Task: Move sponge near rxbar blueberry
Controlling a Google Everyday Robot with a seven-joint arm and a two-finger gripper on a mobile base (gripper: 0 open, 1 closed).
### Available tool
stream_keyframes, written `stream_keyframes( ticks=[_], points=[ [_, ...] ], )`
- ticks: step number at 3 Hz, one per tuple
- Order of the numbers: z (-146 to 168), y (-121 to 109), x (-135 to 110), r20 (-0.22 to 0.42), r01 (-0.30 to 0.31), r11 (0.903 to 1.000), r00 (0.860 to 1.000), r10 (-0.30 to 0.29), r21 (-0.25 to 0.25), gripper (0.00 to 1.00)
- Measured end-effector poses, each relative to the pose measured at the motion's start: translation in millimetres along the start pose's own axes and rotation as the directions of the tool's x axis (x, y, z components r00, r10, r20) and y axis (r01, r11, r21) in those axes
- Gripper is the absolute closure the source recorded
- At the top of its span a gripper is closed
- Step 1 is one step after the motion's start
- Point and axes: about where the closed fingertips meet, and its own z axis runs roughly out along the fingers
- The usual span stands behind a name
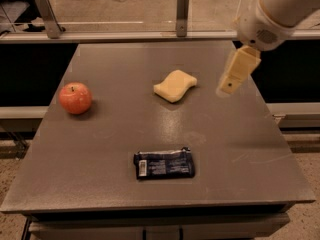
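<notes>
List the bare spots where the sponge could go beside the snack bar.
Bare table lies right of the bar, left of it in front of the apple, and between bar and sponge. Nothing is crowded; the gripper hangs right of the sponge.

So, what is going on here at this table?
A robot arm is set to move the sponge, which is not yet touched. Its gripper hangs over the right side of the table, just right of the sponge and apart from it. The sponge lies near the table's middle, the rxbar blueberry near the front edge, and an apple at the left.
</notes>
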Motion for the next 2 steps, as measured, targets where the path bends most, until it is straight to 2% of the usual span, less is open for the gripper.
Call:
stream_keyframes(
  ticks=[1, 2],
  points=[
    [35, -43, -36, 0.134, -0.105, 0.9941, 0.986, 0.100, 0.028, 0.00],
    [67, -66, -53, 0.213, -0.262, 0.9649, 0.943, 0.254, 0.012, 0.00]
  ],
)
